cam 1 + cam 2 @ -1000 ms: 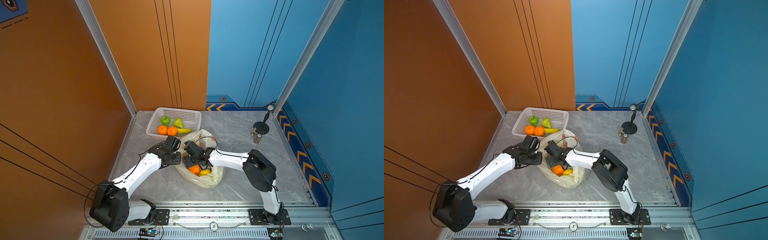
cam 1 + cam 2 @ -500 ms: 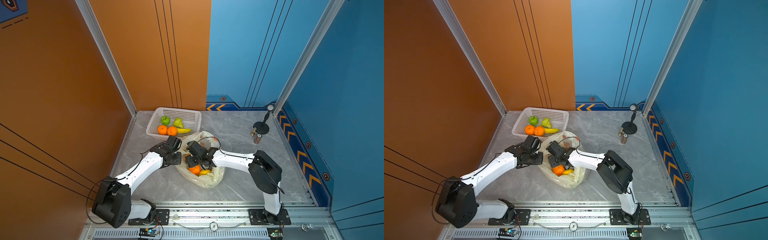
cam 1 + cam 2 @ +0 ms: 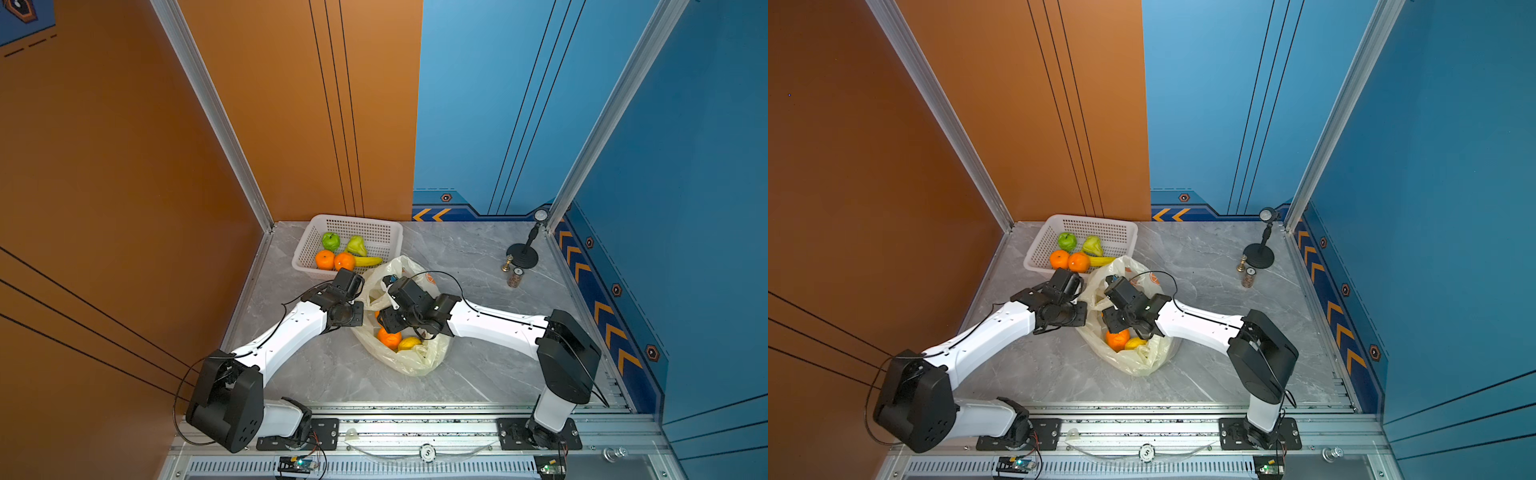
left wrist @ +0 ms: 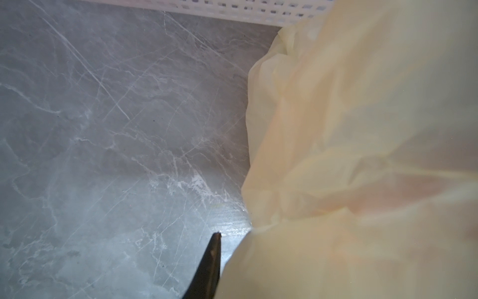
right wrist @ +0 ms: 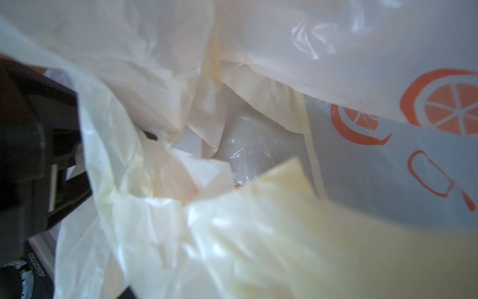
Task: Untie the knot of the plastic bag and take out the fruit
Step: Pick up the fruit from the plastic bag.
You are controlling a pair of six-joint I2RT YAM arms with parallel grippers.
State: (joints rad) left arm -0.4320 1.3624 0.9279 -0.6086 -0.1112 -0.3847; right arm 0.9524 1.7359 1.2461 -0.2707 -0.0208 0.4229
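Emptying the plastic bag (image 3: 415, 357): left end effector (image 3: 360, 291) seems to pinch its rim; right end effector's spread I cannot tell; next, grip the orange (image 3: 389, 338).

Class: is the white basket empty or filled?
Partly filled: the white basket holds a green apple, a pear, two oranges and a banana.

Colours on the white-veined grey marble tabletop (image 3: 478, 257)

The thin translucent pale-yellow plastic bag (image 3: 419, 361) is printed with orange citrus-slice outlines (image 5: 450, 108); a round orange fruit (image 3: 389, 338) and a yellow citrus (image 3: 409, 343) are seen inside it. The white perforated plastic basket (image 3: 374, 226) is filled with a green apple (image 3: 331, 241), a yellow-green pear (image 3: 356, 245), two oranges (image 3: 344, 262) and a curved yellow banana (image 3: 368, 261).
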